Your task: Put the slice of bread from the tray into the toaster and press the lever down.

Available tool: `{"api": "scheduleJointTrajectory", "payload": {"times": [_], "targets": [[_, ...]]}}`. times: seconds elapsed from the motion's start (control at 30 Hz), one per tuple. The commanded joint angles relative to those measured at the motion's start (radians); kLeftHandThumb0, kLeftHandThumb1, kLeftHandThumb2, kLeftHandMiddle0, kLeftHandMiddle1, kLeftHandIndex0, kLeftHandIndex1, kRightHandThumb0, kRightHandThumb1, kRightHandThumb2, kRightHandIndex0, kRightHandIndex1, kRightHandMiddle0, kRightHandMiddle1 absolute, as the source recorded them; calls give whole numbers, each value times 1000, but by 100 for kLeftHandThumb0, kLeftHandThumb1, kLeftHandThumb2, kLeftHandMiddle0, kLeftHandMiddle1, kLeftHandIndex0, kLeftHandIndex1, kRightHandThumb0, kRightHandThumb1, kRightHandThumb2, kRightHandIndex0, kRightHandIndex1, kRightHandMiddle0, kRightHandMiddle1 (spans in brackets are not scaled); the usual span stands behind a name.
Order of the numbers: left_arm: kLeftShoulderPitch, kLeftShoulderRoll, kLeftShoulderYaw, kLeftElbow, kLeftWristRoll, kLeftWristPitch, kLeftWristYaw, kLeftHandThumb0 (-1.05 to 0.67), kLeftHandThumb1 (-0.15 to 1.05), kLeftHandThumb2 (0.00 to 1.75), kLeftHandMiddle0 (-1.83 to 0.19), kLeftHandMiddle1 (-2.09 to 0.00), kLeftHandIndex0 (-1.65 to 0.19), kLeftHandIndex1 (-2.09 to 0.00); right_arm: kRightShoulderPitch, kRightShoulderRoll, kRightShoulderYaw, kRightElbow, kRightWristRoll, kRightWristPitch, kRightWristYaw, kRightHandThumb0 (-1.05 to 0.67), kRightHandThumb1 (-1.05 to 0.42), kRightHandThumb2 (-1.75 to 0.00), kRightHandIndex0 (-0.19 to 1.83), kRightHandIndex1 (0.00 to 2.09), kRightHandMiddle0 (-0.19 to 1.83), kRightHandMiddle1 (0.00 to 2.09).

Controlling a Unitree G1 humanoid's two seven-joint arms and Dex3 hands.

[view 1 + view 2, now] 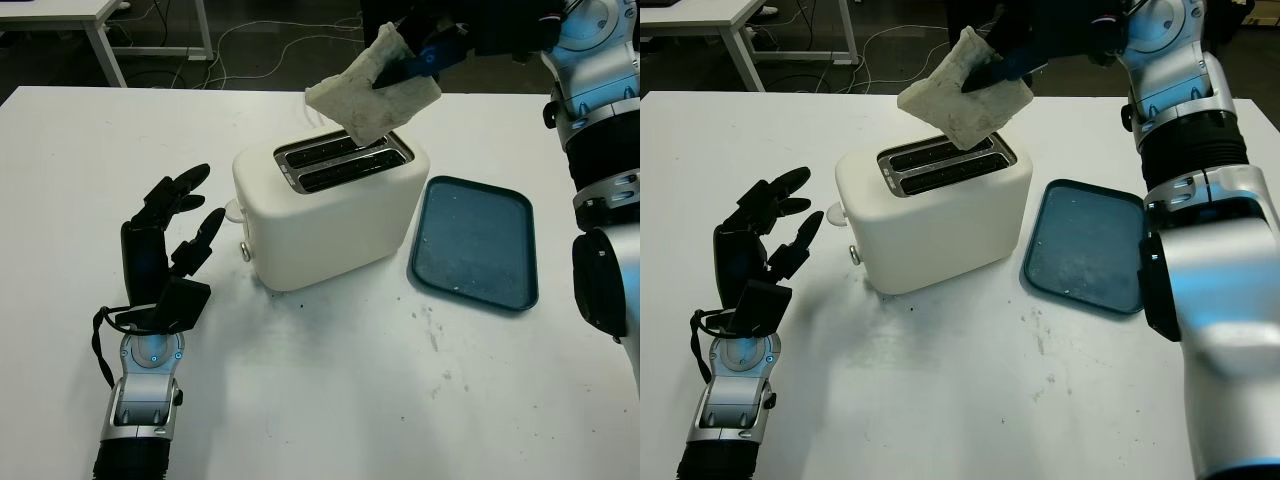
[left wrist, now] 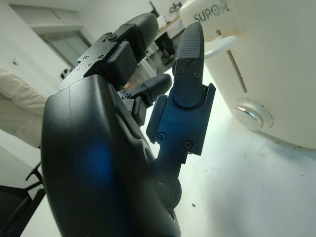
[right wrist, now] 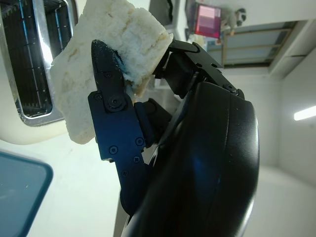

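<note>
- Done: the right hand (image 1: 415, 62) grips the slice of bread (image 1: 372, 90), lifted off the tray (image 1: 474, 243).
- Left: lower it into the toaster (image 1: 330, 213) slots just beneath (bread tilted), then press the lever.
- The left hand (image 1: 165, 250) is open beside the toaster.

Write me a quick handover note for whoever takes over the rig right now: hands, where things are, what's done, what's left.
Right hand: shut on the slice of bread, holding it tilted in the air above the toaster slots.
Left hand: open, beside the toaster's lever end, holding nothing.
Tray: bare, on the table to the right of the toaster.
Done: bread picked off the tray and carried over the toaster.
Left: line the slice up with a slot, lower it in, release, then press the lever down.
</note>
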Motion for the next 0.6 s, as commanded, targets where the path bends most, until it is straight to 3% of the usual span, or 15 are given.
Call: {"api": "scheduleJointTrajectory", "payload": {"times": [0.0, 0.57], "targets": [[3, 2, -1, 1, 4, 1, 3, -46, 92, 24, -37, -108, -62, -30, -29, -9, 13, -8, -17, -7, 7, -50, -92, -25, 109, 175, 91, 175], [4, -5, -2, -7, 4, 9, 7, -46, 92, 23, -38, -108, -63, -31, -33, 11, 76, 101, -67, -11, 95, -52, -92, -26, 106, 175, 88, 175]]}}
